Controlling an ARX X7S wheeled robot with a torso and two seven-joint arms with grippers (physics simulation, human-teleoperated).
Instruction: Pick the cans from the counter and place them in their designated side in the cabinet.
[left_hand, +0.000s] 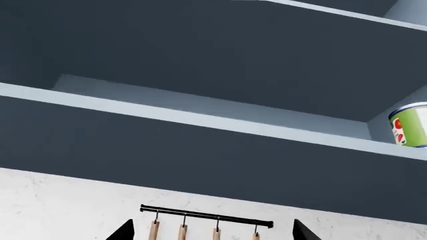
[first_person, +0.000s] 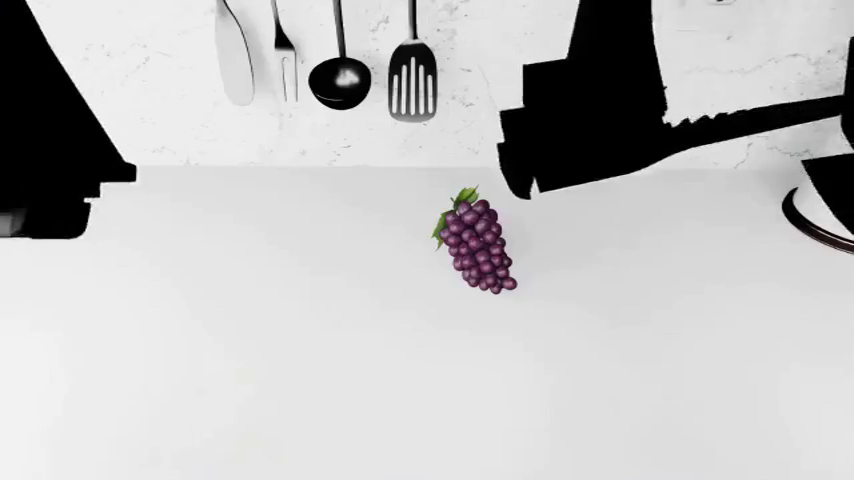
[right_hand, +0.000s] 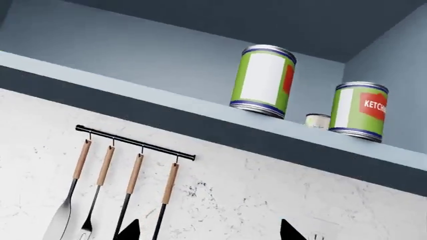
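In the right wrist view two cans stand upright on the cabinet shelf (right_hand: 133, 90): a green-and-white one (right_hand: 263, 81) and, nearer the side wall, a green one with a red ketchup label (right_hand: 359, 111). My right gripper (right_hand: 210, 232) is open and empty, below the shelf and facing the wall. My left gripper (left_hand: 213, 234) is open and empty below the cabinet shelf (left_hand: 200, 122); a green-and-red can (left_hand: 408, 125) shows at that shelf's far end. The white counter (first_person: 267, 350) in the head view carries no can.
A purple grape bunch (first_person: 475, 245) lies mid-counter. Utensils hang from a black rail (right_hand: 133, 142) on the marbled wall, also in the left wrist view (left_hand: 207, 216). A small tin (right_hand: 317, 120) sits behind the cans. My arms show as black shapes (first_person: 601, 120). A dark round object (first_person: 821, 215) is at the counter's right edge.
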